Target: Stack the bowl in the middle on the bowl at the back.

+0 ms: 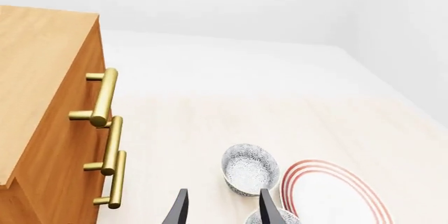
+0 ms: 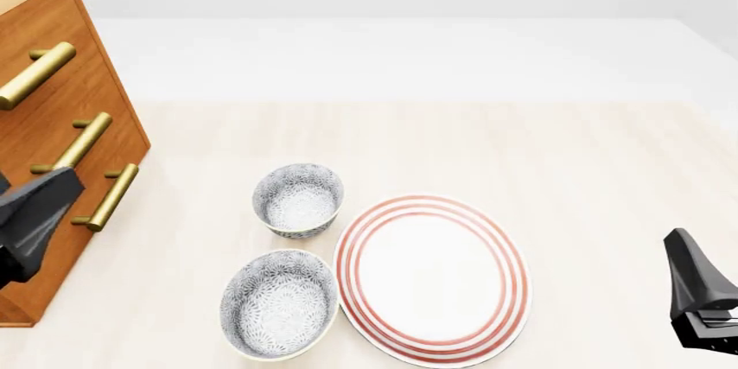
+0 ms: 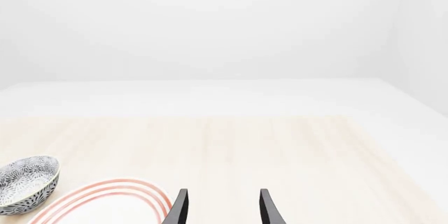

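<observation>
Looking down from the front camera, I see the bowl in the middle (image 2: 278, 303) sitting upright on the pale wooden surface (image 2: 576, 162), just beside the red-ringed plate (image 2: 431, 276). The bowl at the back (image 2: 299, 199) stands just behind it, apart from it and near the plate's rim. A wooden drawer cabinet (image 2: 47, 127) with brass handles (image 2: 81, 143) stands at the left. My left tool (image 1: 220, 208) is released, its fingers spread left of the bowls and gripping nothing. My right tool (image 3: 222, 207) is likewise released, over bare surface beside the plate.
</observation>
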`<action>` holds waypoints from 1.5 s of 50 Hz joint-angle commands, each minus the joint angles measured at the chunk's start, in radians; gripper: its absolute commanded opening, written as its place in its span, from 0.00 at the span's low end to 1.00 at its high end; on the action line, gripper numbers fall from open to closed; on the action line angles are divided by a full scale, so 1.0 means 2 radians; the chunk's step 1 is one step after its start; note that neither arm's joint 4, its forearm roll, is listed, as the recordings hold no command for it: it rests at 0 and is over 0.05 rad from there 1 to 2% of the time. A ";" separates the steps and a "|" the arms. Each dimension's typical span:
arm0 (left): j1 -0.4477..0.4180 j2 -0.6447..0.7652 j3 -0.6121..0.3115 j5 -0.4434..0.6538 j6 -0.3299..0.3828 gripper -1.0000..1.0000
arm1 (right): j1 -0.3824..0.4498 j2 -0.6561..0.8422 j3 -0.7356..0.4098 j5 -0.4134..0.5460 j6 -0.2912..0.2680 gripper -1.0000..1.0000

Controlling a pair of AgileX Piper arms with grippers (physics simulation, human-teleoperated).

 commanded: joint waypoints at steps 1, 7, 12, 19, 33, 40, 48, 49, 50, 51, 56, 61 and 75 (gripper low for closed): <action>-0.048 0.083 -0.053 0.047 -0.058 1.00 | 0.000 0.001 0.000 0.000 0.001 1.00; -0.072 0.125 -0.074 0.068 -0.081 1.00 | 0.000 0.000 0.000 0.001 0.002 1.00; -0.093 0.152 -0.073 0.072 -0.097 1.00 | 0.000 0.000 0.000 0.001 0.002 1.00; -0.103 0.168 -0.071 0.075 -0.125 1.00 | 0.000 0.003 0.000 -0.002 0.002 1.00; -0.120 0.187 -0.021 0.046 -0.160 1.00 | 0.000 0.006 0.000 -0.004 0.002 1.00; -0.114 0.192 -0.001 0.032 -0.168 1.00 | 0.000 0.006 0.000 -0.004 0.003 1.00; -0.114 0.203 0.026 0.011 -0.169 1.00 | 0.000 0.008 0.001 -0.007 0.003 1.00; -0.113 0.205 0.028 0.009 -0.169 1.00 | 0.000 0.009 0.001 -0.007 0.003 1.00; -0.114 0.206 0.030 0.006 -0.169 1.00 | 0.000 0.009 0.001 -0.007 0.003 1.00; -0.114 0.206 0.030 0.006 -0.169 1.00 | 0.000 0.009 0.001 -0.007 0.003 1.00; -0.114 0.210 0.044 -0.003 -0.170 1.00 | 0.000 0.010 0.001 -0.008 0.003 1.00; -0.114 0.210 0.044 -0.003 -0.170 1.00 | 0.000 0.010 0.001 -0.008 0.003 1.00; -0.111 0.242 0.100 -0.068 -0.179 1.00 | 0.000 0.004 0.000 -0.003 0.003 1.00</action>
